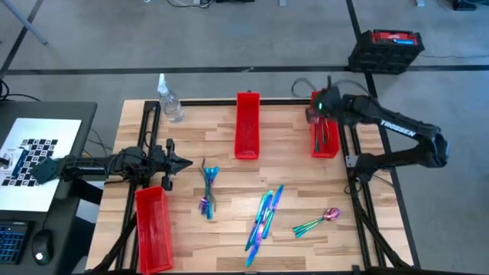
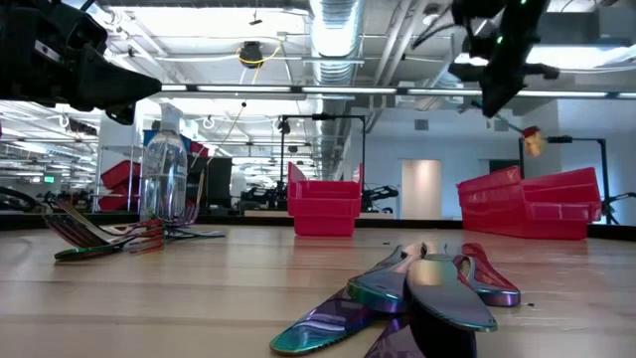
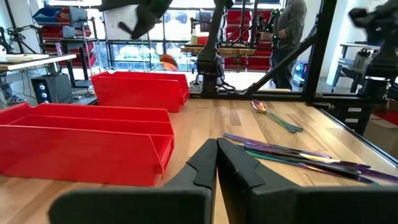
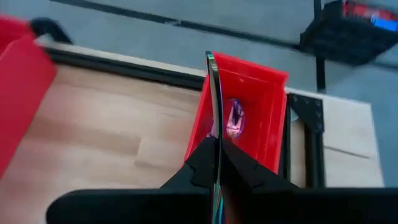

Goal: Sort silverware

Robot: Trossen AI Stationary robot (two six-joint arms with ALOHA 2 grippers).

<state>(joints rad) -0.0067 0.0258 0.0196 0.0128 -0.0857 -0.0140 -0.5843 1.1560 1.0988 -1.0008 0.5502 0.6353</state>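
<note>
We're in a robotics lab or workshop: exposed ceiling ducts [image 2: 338,30] and strip lights overhead, shelves of red bins [image 3: 59,14] behind, a calibration checkerboard [image 1: 34,149] beside the wooden bench [image 1: 229,183], grey concrete floor [image 1: 229,38] around.

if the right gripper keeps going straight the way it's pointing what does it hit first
Probably the red bin at the table's right edge. The right gripper, shut on a slim utensil, points down into it, where another piece already lies. Depth is unclear.

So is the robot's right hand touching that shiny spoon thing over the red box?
Touching. The right wrist view shows the right gripper shut on a slim utensil, above the red bin.
</note>
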